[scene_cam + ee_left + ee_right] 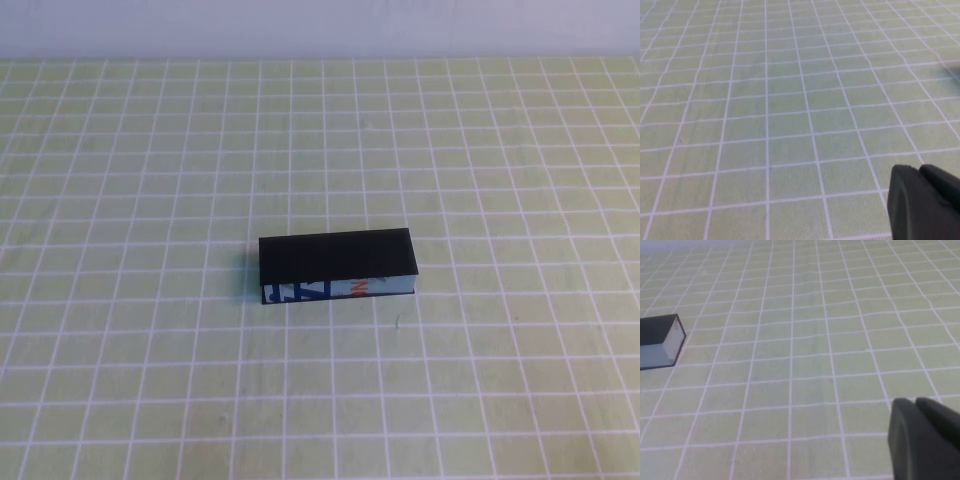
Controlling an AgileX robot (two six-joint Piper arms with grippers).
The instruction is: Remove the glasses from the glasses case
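Green gridded surface carries one closed glasses case at centre. Left tool and right tool hover over bare grid, well apart from it. Right tool fingers are together; left tool state: cannot tell.

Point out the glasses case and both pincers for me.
glasses case (335,253): high view, flat black lid.
left pincer (921,171): left wrist view, tips pressed together.
right pincer (916,403): right wrist view, tips pressed together.

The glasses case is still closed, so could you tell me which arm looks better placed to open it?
Probably the right: the right gripper, shut, has the glasses case in its wrist view, while the left gripper faces only bare mat.
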